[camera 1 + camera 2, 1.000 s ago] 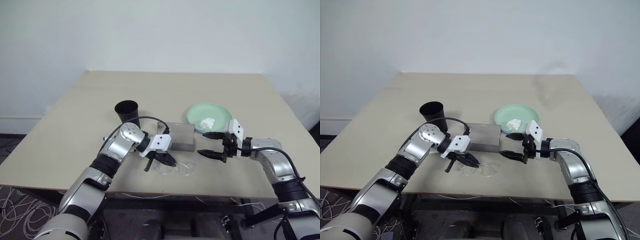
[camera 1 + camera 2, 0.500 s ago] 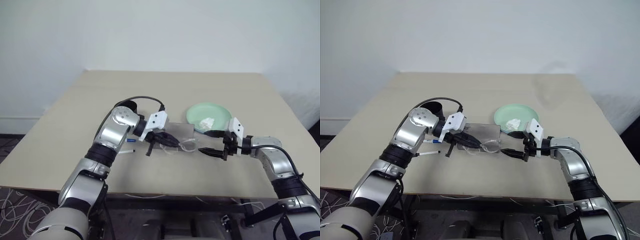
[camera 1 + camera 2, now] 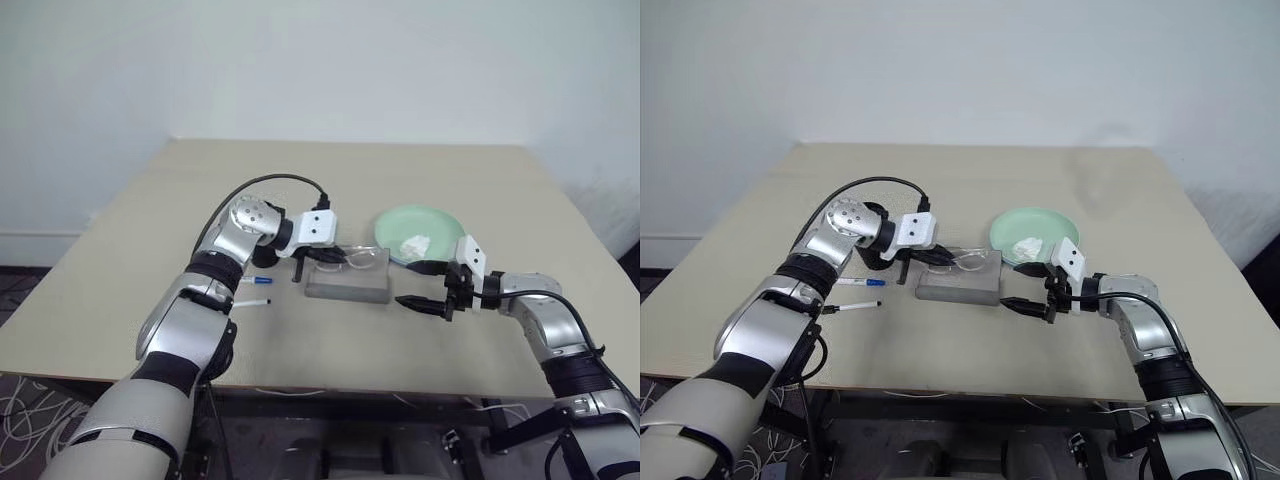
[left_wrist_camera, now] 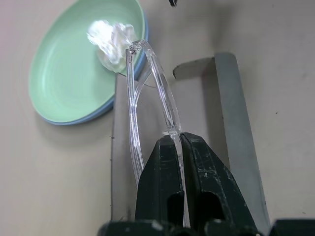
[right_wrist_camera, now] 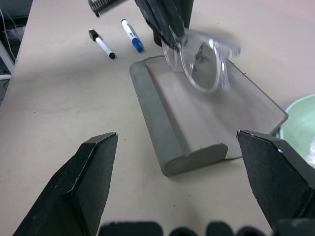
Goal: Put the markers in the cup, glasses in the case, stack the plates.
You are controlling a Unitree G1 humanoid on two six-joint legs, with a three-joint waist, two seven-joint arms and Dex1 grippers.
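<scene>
On the table [image 3: 150, 230], from my left: I read the scene across to the right, clock directions taken from the case with twelve at the far wall.
Markers: two lie flat on the tabletop at about nine o'clock of the case; the blue-capped marker [image 3: 257, 281] is the farther one, the second marker [image 3: 252, 302] lies just nearer me, and the two are close but apart.
Left gripper [image 4: 176, 147]: I see its black fingers pressed together on a thin part of the glasses' clear frame, with the arm reaching in from nine o'clock.
Glasses [image 3: 352, 257]: pinched in the left gripper and held up over the case, lenses toward three o'clock; I cannot tell whether they touch the grey surface.
Case [image 3: 348, 283]: the grey oblong sits on the table near the middle, between my two grippers, just under the glasses.
Right gripper [image 3: 425, 285]: its two fingers stand spread wide with nothing between them, hovering low at about four o'clock of the case and pointing toward it.
Plates: the mint green plate [image 3: 440, 228] rests on the light blue plate [image 4: 103, 110], whose rim peeks out beneath it, at about two o'clock of the case.
Tissue lump [image 3: 414, 243]: a small white wad lying in the green plate.
</scene>
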